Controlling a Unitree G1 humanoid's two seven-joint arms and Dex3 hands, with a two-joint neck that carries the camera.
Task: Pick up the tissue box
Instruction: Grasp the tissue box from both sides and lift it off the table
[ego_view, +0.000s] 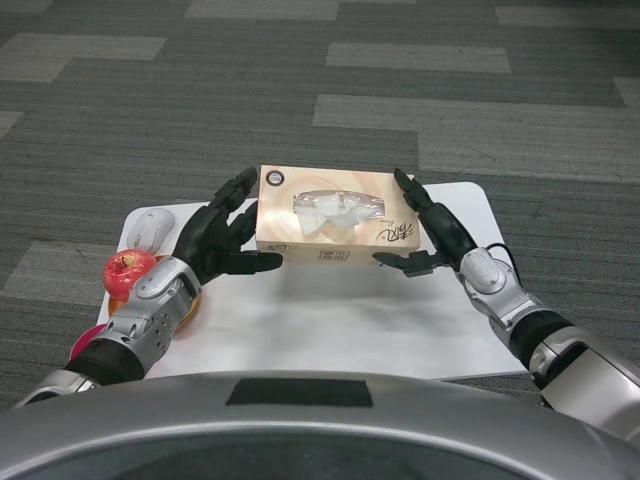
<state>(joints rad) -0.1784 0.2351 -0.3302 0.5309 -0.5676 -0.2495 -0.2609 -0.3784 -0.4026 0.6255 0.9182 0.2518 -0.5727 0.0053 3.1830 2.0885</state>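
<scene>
So the tissue box (333, 218) sits right between the two hands, tan and cream coloured with an oval opening on top and some white tissue showing through it. The left hand (222, 238) is flat against the box's left end, fingers spread and reaching up along that side, with the thumb poking out under the box's front lower edge. The right hand (432, 236) does the same on the other end, fingers stretched up along the right side and the thumb tucked in toward the bottom front corner. Both hands are pressing inward on the box from opposite sides, so it's squeezed between them. The box seems to be a bit above the white table (330, 320), but I honestly can't tell for sure how far off the surface it is, or if its far edge is still touching.

Just outside the left hand, on the wrist side, there's a red apple (128, 270) sitting on an orange plate (190, 305), close to the silver forearm. A little further out from the left hand's fingertips there's a white computer mouse (150, 229) near the table's far left corner. Below the apple, partly behind the left forearm, something pink (88, 340) peeks out; can't make out what it is.
</scene>
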